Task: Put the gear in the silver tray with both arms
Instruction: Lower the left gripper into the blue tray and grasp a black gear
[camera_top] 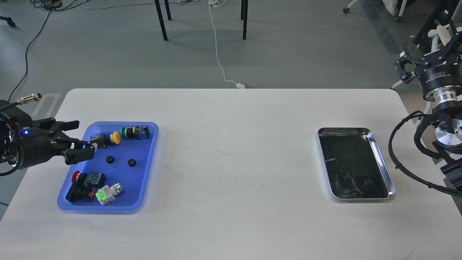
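Head view: left gripper point(77, 141) open, holding nothing, over left edge of blue tray point(144, 180). Two black gears point(109, 159) just right of fingertips. Silver tray point(382, 159) far right on white table point(231, 144), near right gripper point(429, 54); its fingers are spread wide open.

You get one view only, from the head, high up, angled forward and down. It takes in the whole white table point(231, 162) at mid range, near edge cut off at the bottom, grey floor point(288, 47) beyond the far edge. Left arm point(21, 148) enters at the left edge, right arm point(438, 108) at the right.
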### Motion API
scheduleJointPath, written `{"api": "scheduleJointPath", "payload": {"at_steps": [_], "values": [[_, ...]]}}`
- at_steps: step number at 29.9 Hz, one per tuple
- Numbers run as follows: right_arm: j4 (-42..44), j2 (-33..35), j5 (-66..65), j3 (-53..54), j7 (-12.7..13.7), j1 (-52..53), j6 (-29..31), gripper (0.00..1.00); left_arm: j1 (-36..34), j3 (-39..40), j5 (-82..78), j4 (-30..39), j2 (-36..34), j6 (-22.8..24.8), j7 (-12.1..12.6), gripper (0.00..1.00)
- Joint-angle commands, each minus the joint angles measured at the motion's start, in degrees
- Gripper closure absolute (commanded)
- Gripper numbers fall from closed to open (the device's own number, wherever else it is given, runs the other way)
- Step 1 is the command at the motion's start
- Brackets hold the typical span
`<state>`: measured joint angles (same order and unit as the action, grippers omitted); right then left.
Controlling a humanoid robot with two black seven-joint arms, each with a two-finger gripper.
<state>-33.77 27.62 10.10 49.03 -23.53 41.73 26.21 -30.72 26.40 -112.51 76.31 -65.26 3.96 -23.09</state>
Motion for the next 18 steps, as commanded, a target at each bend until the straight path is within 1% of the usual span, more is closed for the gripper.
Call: {"api": "scheduleJointPath", "payload": {"at_steps": [1, 4, 5, 7, 10, 13, 18], "values": [[0.0, 0.0, 0.0, 0.1, -0.3, -0.3, 0.5, 0.01, 0.1, -0.5, -8.5, -1.4, 1.0, -0.2, 0.1, 0.1], [0.1, -0.4, 0.0, 0.1, -0.3, -0.4, 0.5, 0.01, -0.2, -1.9, -9.3, -3.4, 4.9, -0.2, 0.5, 0.15], [0.0, -0.5, 0.0, 0.1, -0.3, -0.4, 0.5, 0.01, -0.2, -2.1, -9.2, -5.0, 6.3, -0.2, 0.4, 0.19], [0.0, -0.6, 0.0, 0.1, -0.3, -0.5, 0.5, 0.01, -0.2, -2.5, -8.8, -7.4, 8.4, -0.2, 0.4, 0.31], [0.1, -0.6, 0.0, 0.1, -0.3, -0.5, 0.3, 0.01, -0.2, -2.8, -8.3, -10.5, 12.2, -0.1, 0.4, 0.4], [0.1, -0.6, 0.0, 0.0, -0.3, -0.7, 0.2, 0.01, -0.1, -2.9, -6.7, -13.1, 15.1, -0.1, 0.4, 0.43], [0.1, -0.7, 0.0, 0.1, -0.3, -0.7, 0.0, 0.01, 0.1, -2.9, -0.6, -15.8, 16.1, 0.1, 0.5, 0.45]]}}
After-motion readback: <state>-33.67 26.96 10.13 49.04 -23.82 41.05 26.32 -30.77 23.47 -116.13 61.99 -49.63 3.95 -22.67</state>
